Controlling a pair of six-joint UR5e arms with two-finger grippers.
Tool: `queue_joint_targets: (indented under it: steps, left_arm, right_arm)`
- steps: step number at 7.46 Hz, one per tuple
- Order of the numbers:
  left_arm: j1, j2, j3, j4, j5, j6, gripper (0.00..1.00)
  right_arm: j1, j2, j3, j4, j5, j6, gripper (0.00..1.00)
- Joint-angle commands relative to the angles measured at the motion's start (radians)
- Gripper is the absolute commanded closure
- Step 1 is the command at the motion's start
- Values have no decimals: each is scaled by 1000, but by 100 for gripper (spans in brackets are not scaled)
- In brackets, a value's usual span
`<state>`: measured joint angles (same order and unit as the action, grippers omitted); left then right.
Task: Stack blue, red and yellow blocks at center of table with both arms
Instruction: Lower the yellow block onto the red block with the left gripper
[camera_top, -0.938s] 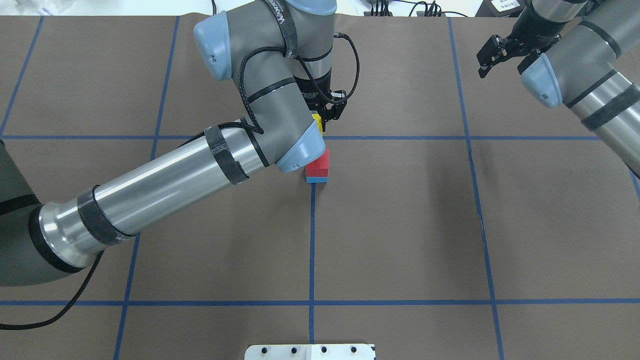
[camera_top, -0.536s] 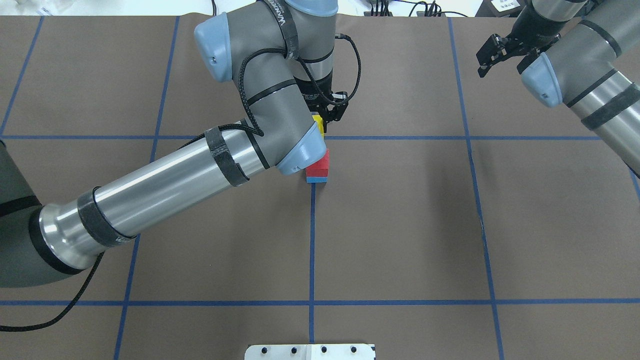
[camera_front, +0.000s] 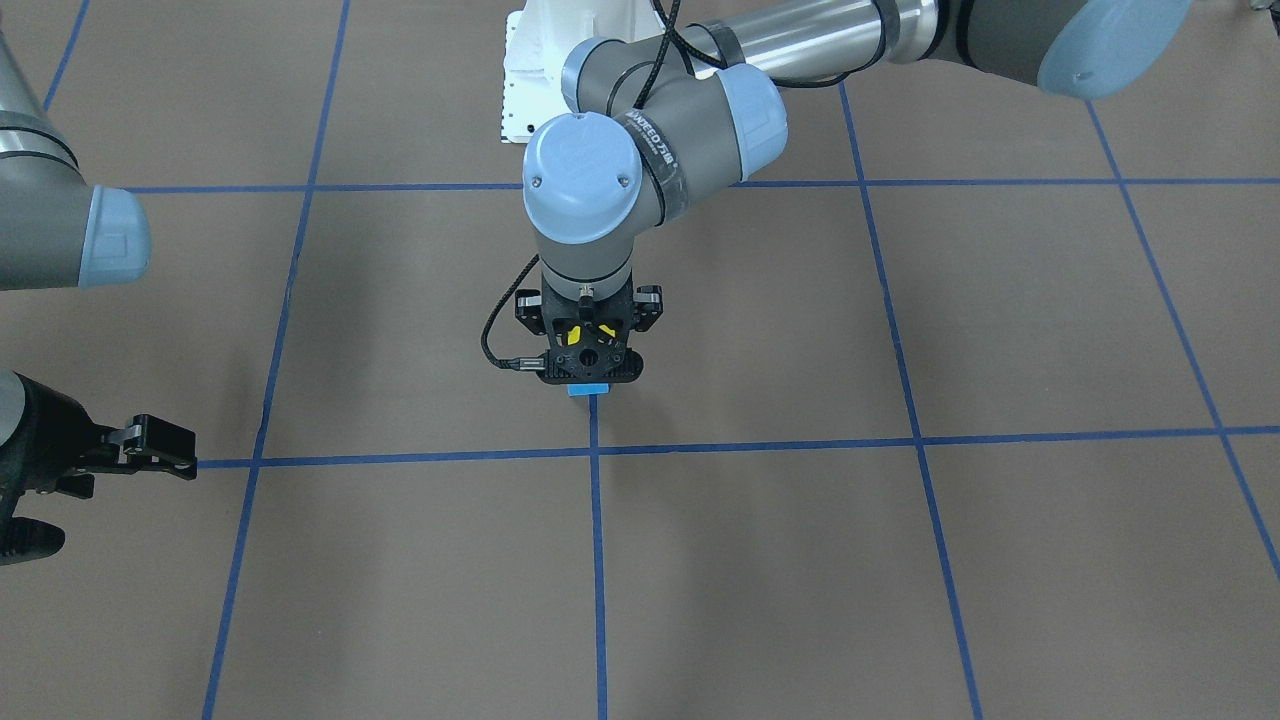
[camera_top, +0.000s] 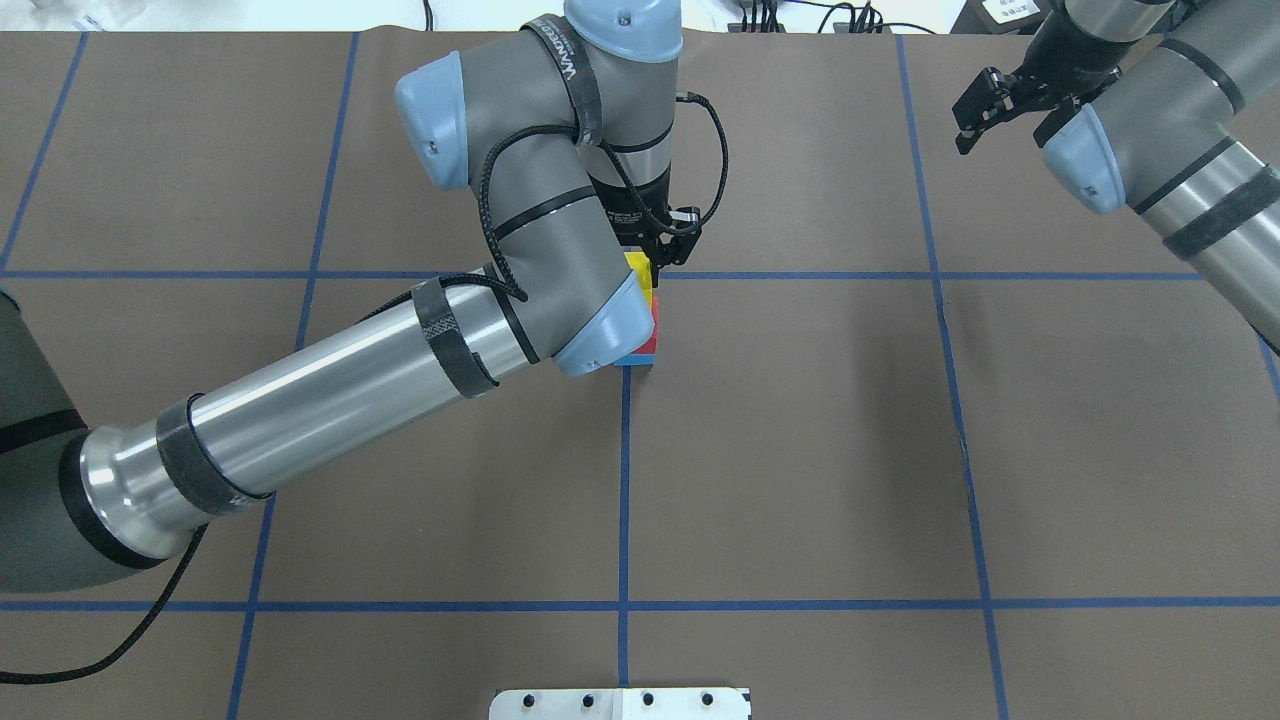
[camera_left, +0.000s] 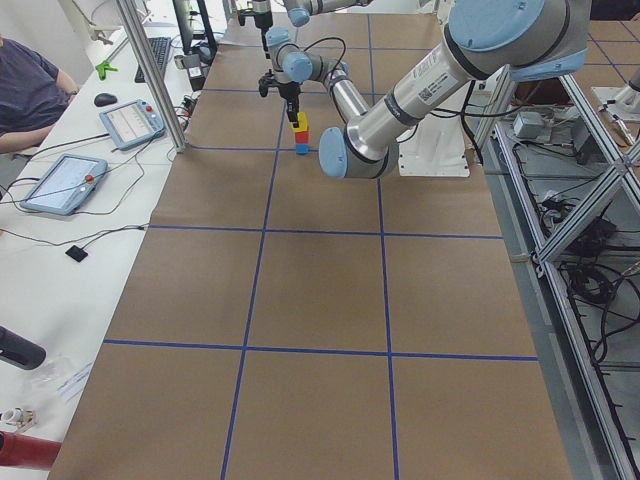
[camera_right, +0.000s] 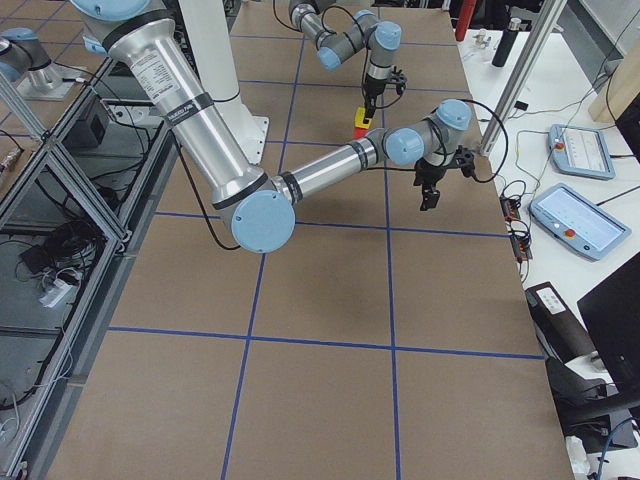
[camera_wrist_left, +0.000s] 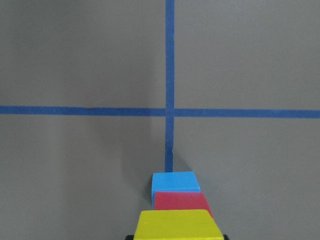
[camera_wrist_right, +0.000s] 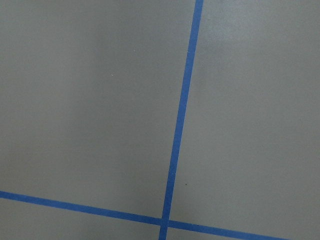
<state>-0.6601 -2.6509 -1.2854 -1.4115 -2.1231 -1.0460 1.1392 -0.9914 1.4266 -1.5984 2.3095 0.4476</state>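
— So, what has the left gripper (camera_front: 589, 348) got?
— Its jaws are clamped on the yellow block (camera_wrist_left: 179, 225), held above and still short of the red block (camera_wrist_left: 181, 202), which sits on the blue block (camera_wrist_left: 174, 182).
— Where on the table (camera_top: 800, 450)?
— Around the middle, on a tape line (camera_wrist_left: 170, 150) just short of a crossing.
— Is yellow touching red?
— Not yet; it's still held up.
— And the right gripper (camera_front: 120, 500)?
— Jaws apart, holding nothing, well off to its own side.
— What's left?
— I'd judge bringing yellow over red, lowering it, then letting go and lifting clear.
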Motion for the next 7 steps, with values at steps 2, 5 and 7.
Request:
queue_joint_targets:
  steps: [2,5,7]
  left_arm:
    - [5,9,-22,0,0,0,100]
    - [5,2,-28,0,-2,-2,100]
    - [7,2,-26,-3,-2,-2,100]
  right_arm:
    - [7,-1,0,0,2,-4,0]
    - [13,-1,0,0,7,-7,0]
    - [14,-1,-2,0,7,-7,0]
